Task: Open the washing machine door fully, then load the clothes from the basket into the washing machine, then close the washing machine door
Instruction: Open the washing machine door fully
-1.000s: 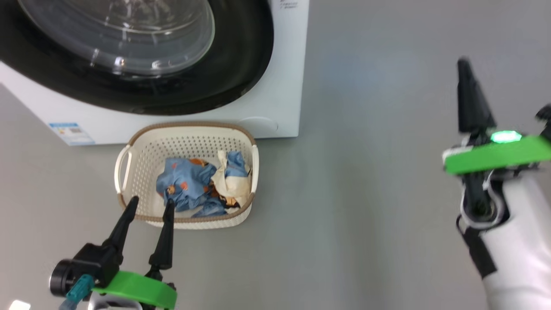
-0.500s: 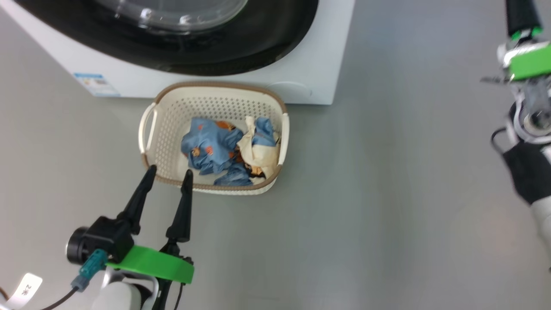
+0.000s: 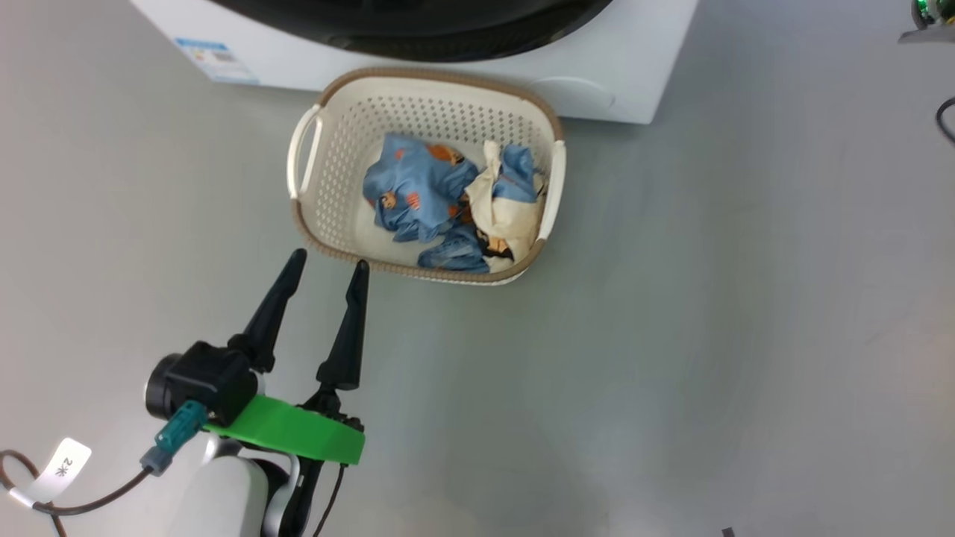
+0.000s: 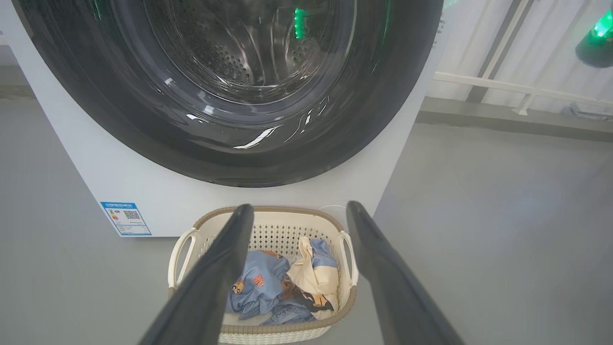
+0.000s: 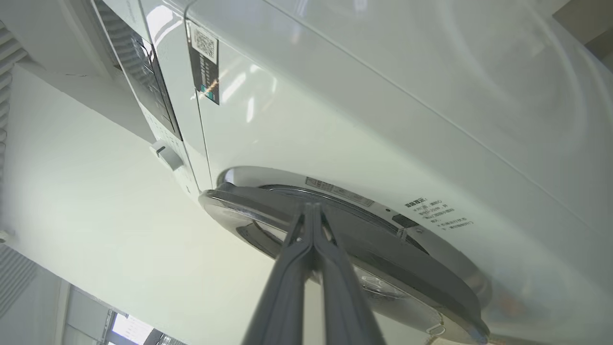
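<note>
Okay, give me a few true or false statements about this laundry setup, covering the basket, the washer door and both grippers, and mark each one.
1. The light blue and cream clothes lie in the cream perforated plastic basket. True.
2. The left gripper grips a garment. False: it is open and empty, outside the basket's near rim.
3. The round glossy black washing machine door is swung wide open. False: it covers the steel drum, seen through its glass.
4. The right gripper is shut, pointing at the door's rim. True.
</note>
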{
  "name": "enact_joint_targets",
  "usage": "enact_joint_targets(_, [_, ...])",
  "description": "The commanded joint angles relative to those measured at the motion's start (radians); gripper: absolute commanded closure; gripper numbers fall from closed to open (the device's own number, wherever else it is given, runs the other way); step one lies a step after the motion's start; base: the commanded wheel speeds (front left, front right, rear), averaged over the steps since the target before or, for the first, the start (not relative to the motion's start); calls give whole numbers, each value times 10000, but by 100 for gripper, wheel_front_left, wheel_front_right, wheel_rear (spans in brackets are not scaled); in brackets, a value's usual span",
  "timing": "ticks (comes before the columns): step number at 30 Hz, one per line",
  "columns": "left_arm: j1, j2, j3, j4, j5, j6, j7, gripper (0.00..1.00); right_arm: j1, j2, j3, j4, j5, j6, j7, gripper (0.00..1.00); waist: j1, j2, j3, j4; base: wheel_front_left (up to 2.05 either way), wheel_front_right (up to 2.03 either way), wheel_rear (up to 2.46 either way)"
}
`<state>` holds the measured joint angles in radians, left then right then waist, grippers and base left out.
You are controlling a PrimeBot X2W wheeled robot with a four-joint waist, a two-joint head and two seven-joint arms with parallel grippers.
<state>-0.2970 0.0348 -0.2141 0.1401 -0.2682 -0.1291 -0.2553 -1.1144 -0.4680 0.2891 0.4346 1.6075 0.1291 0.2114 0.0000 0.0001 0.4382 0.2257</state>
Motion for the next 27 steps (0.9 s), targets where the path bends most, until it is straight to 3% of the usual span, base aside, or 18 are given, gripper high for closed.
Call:
enact_joint_targets(1, [-231,157,265,-289,-82,-15,-65,0,-202,20,81,-140,187,16,284,100,0,-1,342,316,0,0,0])
enact_joint_targets(13, [-612,155,-166,-533,-444,40,-65,0,-1738,253,48,885,625,16,2287,100,0,-1,1177,714,0,0,0])
enact_joint_targets(27, [-1115,155,-603,-739,-886,190,-65,0,-3282,393,456,1737,-156,16,2889,100,0,-1,2099,1287,0,0,0])
